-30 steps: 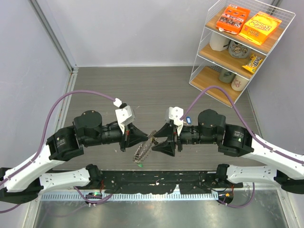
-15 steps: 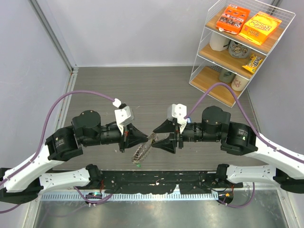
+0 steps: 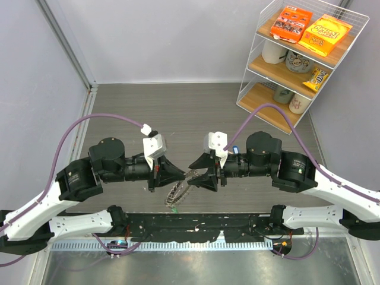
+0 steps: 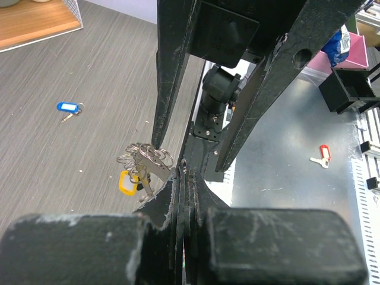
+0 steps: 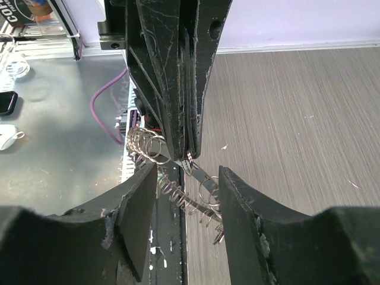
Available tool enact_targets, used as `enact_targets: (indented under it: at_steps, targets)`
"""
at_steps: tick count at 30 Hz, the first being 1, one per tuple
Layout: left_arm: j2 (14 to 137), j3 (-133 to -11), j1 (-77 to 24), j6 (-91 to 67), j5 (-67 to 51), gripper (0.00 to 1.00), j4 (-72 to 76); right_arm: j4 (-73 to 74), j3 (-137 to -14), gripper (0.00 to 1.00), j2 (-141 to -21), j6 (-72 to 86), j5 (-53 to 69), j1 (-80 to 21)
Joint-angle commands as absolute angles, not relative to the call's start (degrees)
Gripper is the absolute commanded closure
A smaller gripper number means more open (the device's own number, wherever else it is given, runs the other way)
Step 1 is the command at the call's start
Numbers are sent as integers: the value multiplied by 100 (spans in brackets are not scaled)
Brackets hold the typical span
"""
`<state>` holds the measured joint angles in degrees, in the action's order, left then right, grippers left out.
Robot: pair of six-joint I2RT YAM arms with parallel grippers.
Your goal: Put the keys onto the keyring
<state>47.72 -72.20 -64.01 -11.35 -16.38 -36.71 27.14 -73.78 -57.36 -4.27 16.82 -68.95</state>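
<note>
The step in hand looks like a two-handed hold on the keyring (image 3: pixel 177 191), before any key is threaded. The left gripper (image 3: pixel 181 174) is pinched tight on the keyring's top edge. The bunch hangs below that pinch and clear of the table (image 3: pixel 196 113), with a yellow-tagged key (image 4: pixel 126 183) dangling among the silvery ones.

The right gripper (image 5: pixel 187 171) faces it from the other side of the keyring. Its fingers (image 5: pixel 138 214) stand apart and grip nothing. They straddle the left fingertips and a small silver piece hanging just beside the keyring (a key or only a loop of wire, I cannot tell).

No loose key is in either hand. A blue-tagged key (image 4: pixel 68 108) lies on the table well apart from the keyring. A red-tagged key (image 4: pixel 321 153) lies on the metal sheet (image 4: pixel 279 172), also well apart from the keyring, on its opposite side.

So the task seems far from finished. The next move probably calls for the right fingers to close on the thin wire right next to the left pinch. That would need fine alignment and a light touch, since the bunch hangs free and would likely swing or slip if nudged.
</note>
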Motion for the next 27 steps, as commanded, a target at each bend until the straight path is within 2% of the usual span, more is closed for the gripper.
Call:
enact_targets:
  at_steps: [1,6,27]
  targets:
    - [4632,-7453,-6390,-1081,-1837,100,-3243,2566,-7629,50,-5730,-492,1819,-6935]
    - [4562,-7401,-6390,-1151,-1916,100,-3121,2558,-7620,53,-5774,-483,1828,-6935]
    - [4131,-6610,-6398,-1679,-2074,100,-1679,2180,-7576,52,-5247,-185,2215,-6943]
